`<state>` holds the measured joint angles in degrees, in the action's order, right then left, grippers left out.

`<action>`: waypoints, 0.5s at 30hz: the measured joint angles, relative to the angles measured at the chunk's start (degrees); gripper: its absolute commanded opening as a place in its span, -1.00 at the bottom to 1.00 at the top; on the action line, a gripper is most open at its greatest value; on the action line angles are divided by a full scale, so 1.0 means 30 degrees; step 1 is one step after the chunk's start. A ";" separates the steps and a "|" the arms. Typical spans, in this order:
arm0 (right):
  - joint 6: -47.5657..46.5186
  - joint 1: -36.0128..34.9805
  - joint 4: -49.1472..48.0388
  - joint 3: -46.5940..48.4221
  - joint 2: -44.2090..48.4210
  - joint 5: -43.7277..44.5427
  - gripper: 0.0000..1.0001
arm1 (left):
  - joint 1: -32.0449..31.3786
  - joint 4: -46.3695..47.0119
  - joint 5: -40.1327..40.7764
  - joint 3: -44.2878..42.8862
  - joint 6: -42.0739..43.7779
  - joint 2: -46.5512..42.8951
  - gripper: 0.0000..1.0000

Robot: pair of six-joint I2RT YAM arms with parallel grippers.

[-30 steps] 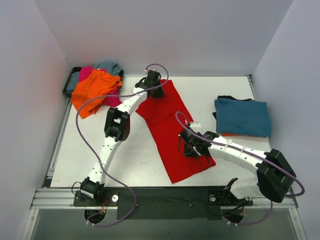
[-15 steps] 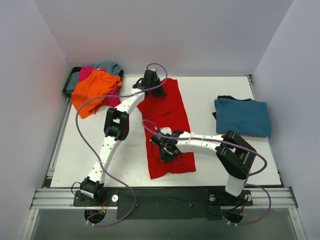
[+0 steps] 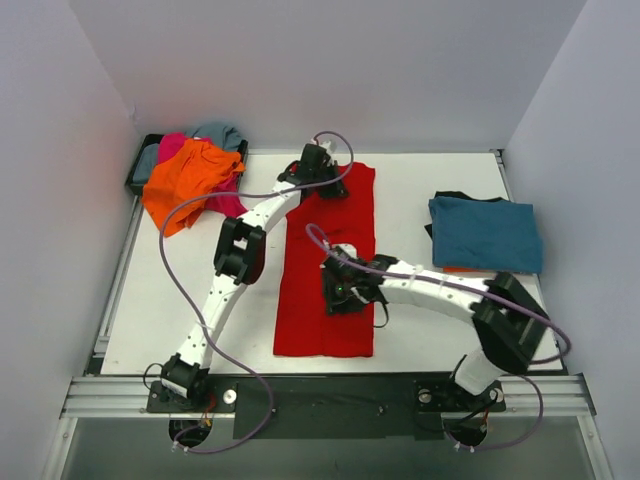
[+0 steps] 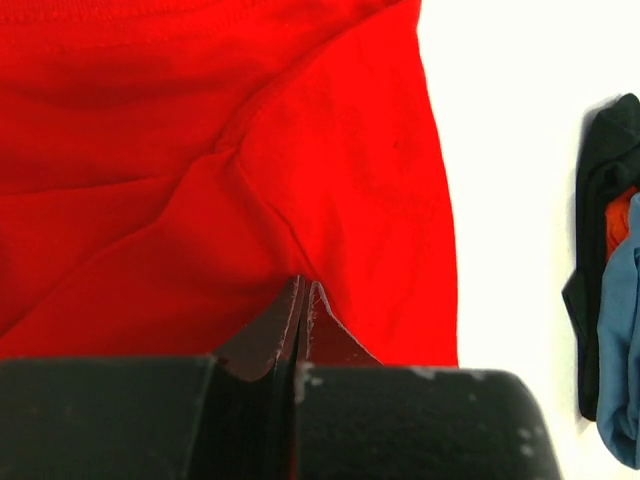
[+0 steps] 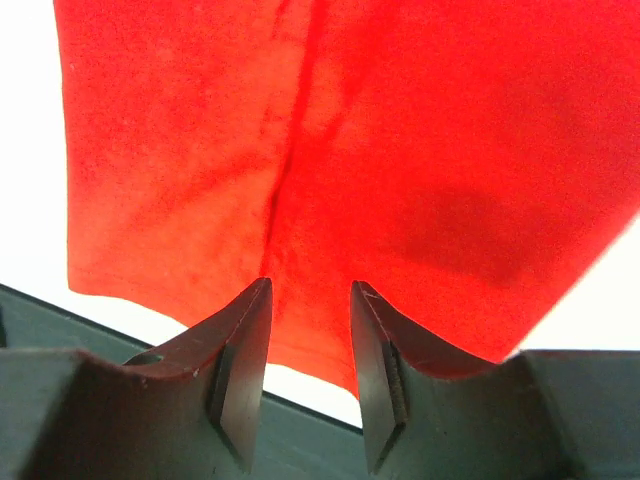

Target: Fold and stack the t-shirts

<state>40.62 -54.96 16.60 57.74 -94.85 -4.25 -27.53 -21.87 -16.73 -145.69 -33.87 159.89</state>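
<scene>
The bright red t-shirt [image 3: 330, 270] lies flat as a long narrow strip running from the far middle of the table to its near edge. My left gripper [image 3: 322, 176] is at the strip's far end. In the left wrist view its jaws [image 4: 302, 287] are pressed together on a pinch of red cloth [image 4: 200, 150], and wrinkles run out from the tips. My right gripper [image 3: 347, 292] hovers over the middle of the strip. Its fingers [image 5: 310, 287] stand apart with nothing between them, the red cloth [image 5: 400, 130] below. A folded teal t-shirt [image 3: 487, 234] lies at the right on top of black and orange cloth.
A loose heap of orange [image 3: 188, 180], magenta and grey-blue shirts spills from a black bin [image 3: 134, 178] at the back left corner. The stack's black shirt [image 4: 600, 190] shows at the right edge of the left wrist view. The dark front rail [image 5: 60, 315] lies just past the strip's near hem.
The red shirt swung from a slant to a straight strip toward the near edge. My right gripper carried its near part left, then opened and let go. The left gripper shifted slightly right, still shut.
</scene>
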 measured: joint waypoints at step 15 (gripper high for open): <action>0.1056 0.2193 0.1770 -0.7147 0.8000 -0.0189 -0.33 | 0.0044 0.0612 -0.0233 0.5676 0.0743 -0.8473 -0.11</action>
<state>43.79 -48.38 21.91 36.29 -70.85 -4.82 -27.40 -20.03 -17.43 -128.66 -31.64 134.47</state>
